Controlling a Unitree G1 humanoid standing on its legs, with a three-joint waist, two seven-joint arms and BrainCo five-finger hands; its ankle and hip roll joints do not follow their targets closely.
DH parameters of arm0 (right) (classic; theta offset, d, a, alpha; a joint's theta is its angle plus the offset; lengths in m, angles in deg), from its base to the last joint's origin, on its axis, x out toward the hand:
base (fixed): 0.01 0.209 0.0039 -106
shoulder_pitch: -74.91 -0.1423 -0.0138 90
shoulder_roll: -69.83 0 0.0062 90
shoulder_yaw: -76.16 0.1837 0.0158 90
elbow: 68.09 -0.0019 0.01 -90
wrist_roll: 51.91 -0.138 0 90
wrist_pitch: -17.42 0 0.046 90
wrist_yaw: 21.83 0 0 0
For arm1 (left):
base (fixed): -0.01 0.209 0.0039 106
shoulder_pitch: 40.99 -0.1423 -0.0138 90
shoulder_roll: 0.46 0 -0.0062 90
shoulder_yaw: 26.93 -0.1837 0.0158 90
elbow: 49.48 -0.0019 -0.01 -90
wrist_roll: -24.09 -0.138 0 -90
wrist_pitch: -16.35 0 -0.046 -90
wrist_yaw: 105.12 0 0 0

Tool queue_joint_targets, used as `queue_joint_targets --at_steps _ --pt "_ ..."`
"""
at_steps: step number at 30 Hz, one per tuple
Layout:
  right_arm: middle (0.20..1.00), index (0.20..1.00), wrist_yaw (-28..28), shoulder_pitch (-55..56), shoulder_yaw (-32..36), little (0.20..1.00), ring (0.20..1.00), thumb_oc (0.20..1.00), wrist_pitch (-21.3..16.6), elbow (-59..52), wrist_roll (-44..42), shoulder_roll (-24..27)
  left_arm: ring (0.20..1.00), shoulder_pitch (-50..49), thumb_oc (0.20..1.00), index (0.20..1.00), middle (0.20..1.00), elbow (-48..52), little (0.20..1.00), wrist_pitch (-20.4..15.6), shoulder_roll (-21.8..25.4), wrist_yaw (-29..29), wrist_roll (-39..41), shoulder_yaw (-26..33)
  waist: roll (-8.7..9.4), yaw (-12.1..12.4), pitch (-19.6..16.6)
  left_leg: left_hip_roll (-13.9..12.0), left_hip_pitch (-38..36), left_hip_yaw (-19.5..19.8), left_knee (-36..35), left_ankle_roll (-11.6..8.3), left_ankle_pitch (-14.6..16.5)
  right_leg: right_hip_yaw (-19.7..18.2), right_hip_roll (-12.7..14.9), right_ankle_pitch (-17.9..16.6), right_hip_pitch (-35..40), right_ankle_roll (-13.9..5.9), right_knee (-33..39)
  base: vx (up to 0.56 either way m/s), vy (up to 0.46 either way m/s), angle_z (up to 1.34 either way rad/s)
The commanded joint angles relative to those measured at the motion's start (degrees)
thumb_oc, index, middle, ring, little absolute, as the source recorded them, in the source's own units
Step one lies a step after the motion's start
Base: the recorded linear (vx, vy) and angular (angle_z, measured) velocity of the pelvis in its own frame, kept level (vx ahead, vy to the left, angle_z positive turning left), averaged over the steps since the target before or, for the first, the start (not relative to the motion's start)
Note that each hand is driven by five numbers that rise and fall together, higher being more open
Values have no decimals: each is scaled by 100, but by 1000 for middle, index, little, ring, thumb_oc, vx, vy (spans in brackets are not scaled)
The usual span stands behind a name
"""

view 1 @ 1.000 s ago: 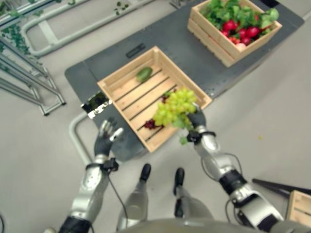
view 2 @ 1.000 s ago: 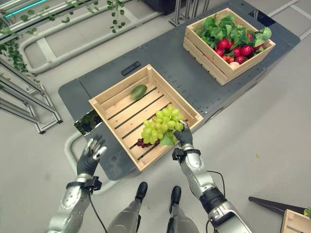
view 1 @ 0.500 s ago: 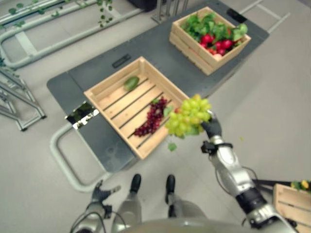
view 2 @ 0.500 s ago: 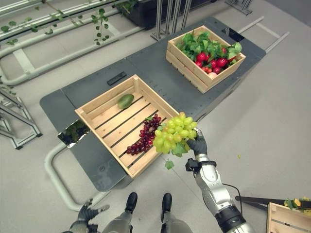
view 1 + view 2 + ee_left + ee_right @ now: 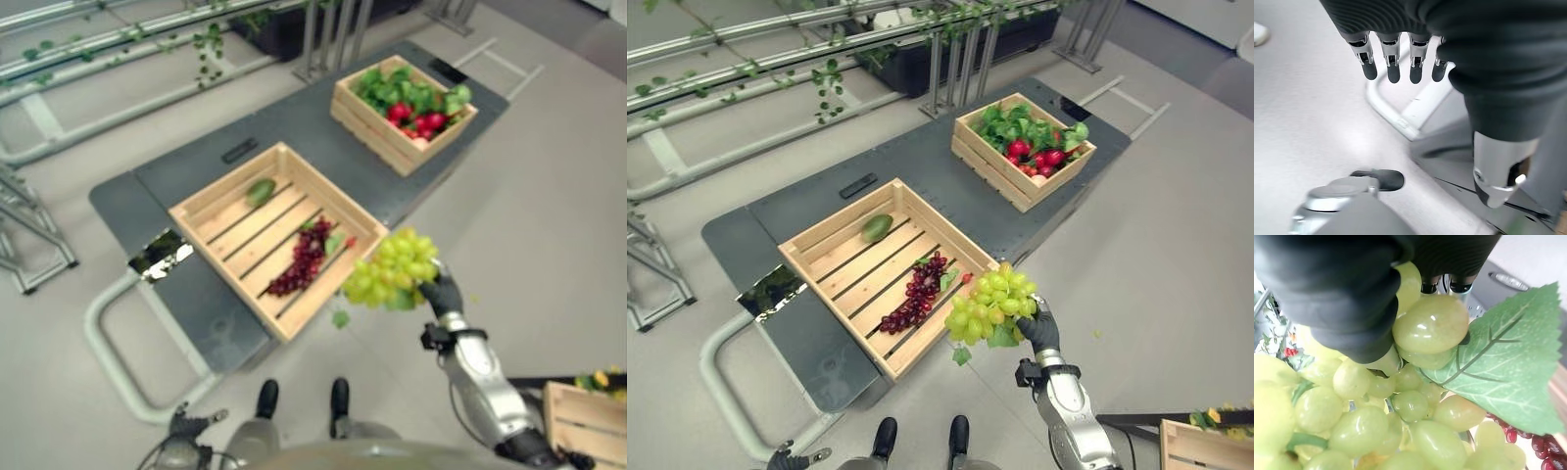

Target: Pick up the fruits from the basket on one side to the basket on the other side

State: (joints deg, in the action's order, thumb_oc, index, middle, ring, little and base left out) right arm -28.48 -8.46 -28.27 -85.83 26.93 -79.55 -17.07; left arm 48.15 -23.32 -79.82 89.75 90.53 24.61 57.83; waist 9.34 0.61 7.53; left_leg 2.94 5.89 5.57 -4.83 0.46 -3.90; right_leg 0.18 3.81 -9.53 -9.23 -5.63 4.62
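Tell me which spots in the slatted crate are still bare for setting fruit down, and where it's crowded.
In the slatted crate, bare slats run between the green fruit at the far wall and the red grapes; the corner toward the robot's left is bare too. The far crate is crowded with greens and red produce. The right hand holds green grapes outside the crate.

- You get bright, even overhead light, with soft shadows only
- Glare flares off a shiny patch [image 5: 162, 254] by the wooden crate [image 5: 884, 269]
- Your left eye view looks softer than your right
- Close green grapes [image 5: 1400, 396] blur
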Motion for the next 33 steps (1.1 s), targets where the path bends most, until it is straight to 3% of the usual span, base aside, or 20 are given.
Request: queue_joint_targets --at_steps 1,3,6,9,13,16,17,18,19,20,23,25,33 --pt "200 200 143 -299 180 200 200 200 -329 -759 -41 -1 1000 372 1000 1000 1000 79 1000 -175 274 103 -334 -146 -127 -64 25 37 214 92 -17 150 283 -45 -33 274 -272 -334 -481 -167 2 -74" --pt "200 200 167 -290 171 200 200 200 -325 -758 -66 -15 1000 404 1000 1000 1000 144 1000 -166 324 119 -382 -164 -118 -45 22 -5 272 1 -17 152 250 -55 -67 346 -275 -328 -559 -153 29 -67" --pt "200 200 250 -191 174 200 200 200 -303 -737 -119 11 1000 485 1000 1000 1000 172 1000 -100 360 176 -436 -140 -142 89 -149 -207 543 -368 0 125 92 114 -165 890 10 -234 -978 -169 37 -35" --pt "200 200 283 -155 229 200 200 200 -274 -747 -122 23 1000 444 1000 1000 1000 70 1000 -39 303 169 -468 -98 -127 312 -326 -341 680 -677 28 89 56 218 -19 1175 436 -218 -1152 -105 8 -74" --pt "200 200 237 -145 328 200 200 200 -218 -741 -29 23 1000 353 1000 1000 1000 -140 1000 33 192 97 -639 -133 38 546 -497 -359 959 -1081 96 71 -60 234 206 953 959 -314 -1105 -133 -34 -74" --pt "200 200 212 -70 399 200 200 200 -173 -754 14 11 1000 230 1000 1000 1000 -226 1000 67 125 65 -768 -174 201 619 -582 -317 1058 -1379 127 73 -79 233 184 867 1086 -386 -858 -75 -42 -83" --pt "200 200 221 -65 398 200 200 200 -179 -778 21 6 1000 198 1000 1000 1000 -285 1000 76 97 70 -772 -131 229 664 -581 -355 1052 -1547 158 51 -83 523 224 920 1119 -402 -648 -34 -37 -104" --pt "200 200 221 -65 398 200 200 200 -179 -778 21 6 1000 198 1000 1000 1000 -286 1000 76 97 70 -772 -131 230 664 -578 -354 1050 -1547 158 51 -83 523 224 919 1123 -403 -647 -53 -47 -100" --pt "200 200 221 -92 391 200 200 200 -164 -789 33 17 1000 144 1000 1000 1000 -333 1000 89 74 66 -765 -70 243 719 -570 -393 1015 -1675 156 2 -86 875 285 894 1105 -417 -500 -64 -87 -62" --pt "200 200 213 -182 315 200 200 200 -177 -775 72 34 1000 111 1000 1000 1000 -395 1000 100 10 70 -745 -22 189 776 -516 -544 901 -1922 151 -83 -115 1251 290 968 1044 -378 -378 -62 -132 -57" --pt "200 200 216 -114 357 200 200 200 -178 -854 135 128 1000 139 1000 1000 1000 -436 1000 117 -106 96 -799 -100 77 679 -495 -570 794 -1946 159 -83 -116 1152 216 1146 1032 -290 -416 -8 -80 -40" --pt "200 200 244 -46 454 200 200 200 -156 -964 180 246 1000 122 1000 1000 1000 -310 1000 124 -177 108 -980 -241 -138 531 -469 -644 698 -2046 157 -114 -155 1142 111 1398 1086 -188 -402 -53 -74 8" --pt "200 200 290 134 590 200 200 200 -163 -1093 196 477 1000 380 1000 1000 1000 -367 1000 78 -431 218 -819 -356 -521 220 -291 -794 693 -2023 75 -319 -512 744 -238 1467 1088 55 -136 -87 -103 -12"
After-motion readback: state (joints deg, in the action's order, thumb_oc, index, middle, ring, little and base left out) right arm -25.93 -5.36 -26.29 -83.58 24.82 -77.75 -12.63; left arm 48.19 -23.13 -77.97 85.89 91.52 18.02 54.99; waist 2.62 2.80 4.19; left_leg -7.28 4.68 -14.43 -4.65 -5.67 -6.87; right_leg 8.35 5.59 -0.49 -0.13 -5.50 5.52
